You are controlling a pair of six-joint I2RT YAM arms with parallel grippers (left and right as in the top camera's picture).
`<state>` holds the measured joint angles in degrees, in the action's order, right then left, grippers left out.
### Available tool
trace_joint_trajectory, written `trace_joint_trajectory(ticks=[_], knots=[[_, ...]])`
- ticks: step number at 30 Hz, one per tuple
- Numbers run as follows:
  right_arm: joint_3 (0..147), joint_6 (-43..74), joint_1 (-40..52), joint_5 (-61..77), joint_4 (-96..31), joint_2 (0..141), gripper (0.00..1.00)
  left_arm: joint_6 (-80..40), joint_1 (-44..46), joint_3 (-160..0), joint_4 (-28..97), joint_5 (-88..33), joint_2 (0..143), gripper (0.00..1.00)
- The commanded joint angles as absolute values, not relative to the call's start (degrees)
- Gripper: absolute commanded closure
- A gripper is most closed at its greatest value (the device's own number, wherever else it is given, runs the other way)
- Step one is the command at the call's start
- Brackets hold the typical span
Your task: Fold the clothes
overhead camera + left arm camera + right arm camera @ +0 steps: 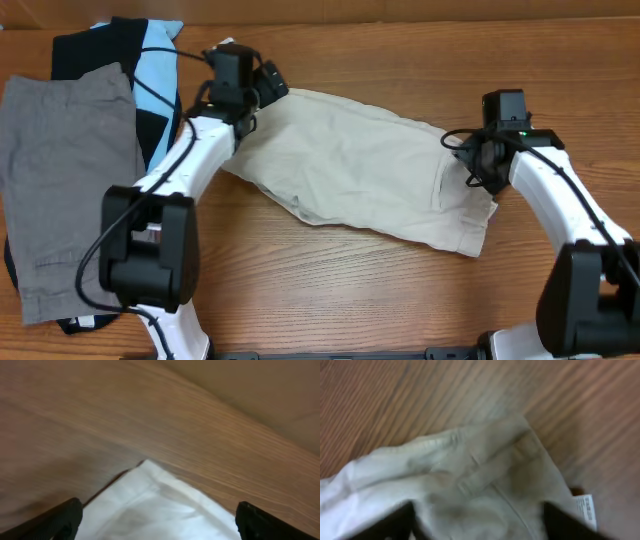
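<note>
The clothes [360, 165], pale beige shorts, lie flat in a long band slanting across the middle of the table. My left gripper [262, 88] hovers at their upper-left end. In the left wrist view its fingers [60, 521] stand wide apart, with a corner of the cloth [160, 505] below them. My right gripper [470, 165] is over the right end, at the waistband. Its dark fingers [395, 525] are spread over the waistband seam [485, 472], gripping nothing. A small white label [586, 510] shows at the right edge.
Grey shorts [65, 170] lie at the far left, on a black and light-blue garment [145, 70]. Bare wooden table [350, 290] runs along the front and the far side of the clothes.
</note>
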<state>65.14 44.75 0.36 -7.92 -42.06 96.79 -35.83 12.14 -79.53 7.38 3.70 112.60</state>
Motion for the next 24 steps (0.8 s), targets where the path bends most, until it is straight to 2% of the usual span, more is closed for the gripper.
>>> trace_joint_trajectory(ticks=[1,6,14,17,22,24], knots=[[65.9,42.4,-0.1,-8.5,-40.8,96.9,0.00,-32.5,12.9,-81.9,6.4,4.5,112.8,0.00],[69.4,37.8,-2.0,-5.1,-46.3,95.5,0.00,-26.3,11.8,-90.8,18.9,0.0,112.7,0.00],[74.4,18.7,-7.7,6.5,-64.4,94.5,0.00,-11.3,11.8,-104.6,51.2,0.7,112.7,0.00],[72.8,13.4,-8.7,5.5,-66.5,94.5,0.00,-10.9,11.8,-104.7,56.5,0.6,112.9,0.00],[70.2,12.3,-8.8,7.1,-63.5,94.5,0.00,-10.7,11.2,-103.6,58.9,0.6,113.2,0.00],[67.5,7.9,-8.8,10.6,-60.0,94.5,0.04,-10.7,10.9,-103.6,58.6,0.6,113.2,0.00]])
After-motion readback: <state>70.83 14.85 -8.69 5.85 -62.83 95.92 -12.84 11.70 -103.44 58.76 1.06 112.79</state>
